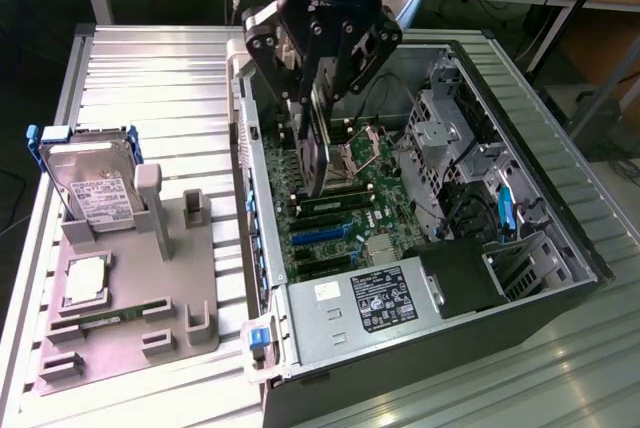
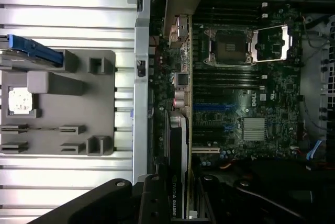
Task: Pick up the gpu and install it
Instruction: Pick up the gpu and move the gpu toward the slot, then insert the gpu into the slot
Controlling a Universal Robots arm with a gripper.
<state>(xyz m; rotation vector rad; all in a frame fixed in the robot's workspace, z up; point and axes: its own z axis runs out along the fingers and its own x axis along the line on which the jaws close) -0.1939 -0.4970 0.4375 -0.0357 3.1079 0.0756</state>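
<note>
One pincer (image 1: pixel 322 98) was clamped on the top edge of one gpu (image 1: pixel 318 153), which was held in the air, on edge, above the one open computer case (image 1: pixel 560 198). The gpu was over the motherboard (image 1: pixel 375 210) and near the case wall at the exterior view's left. Its lower edge touched no slot. On the counter (image 1: pixel 160 78), one grey tray (image 1: pixel 190 288) carried one hard drive (image 1: pixel 95 188), one processor chip (image 1: pixel 85 281) and one memory stick (image 1: pixel 110 316). Bare slats lay beyond the tray.
</note>
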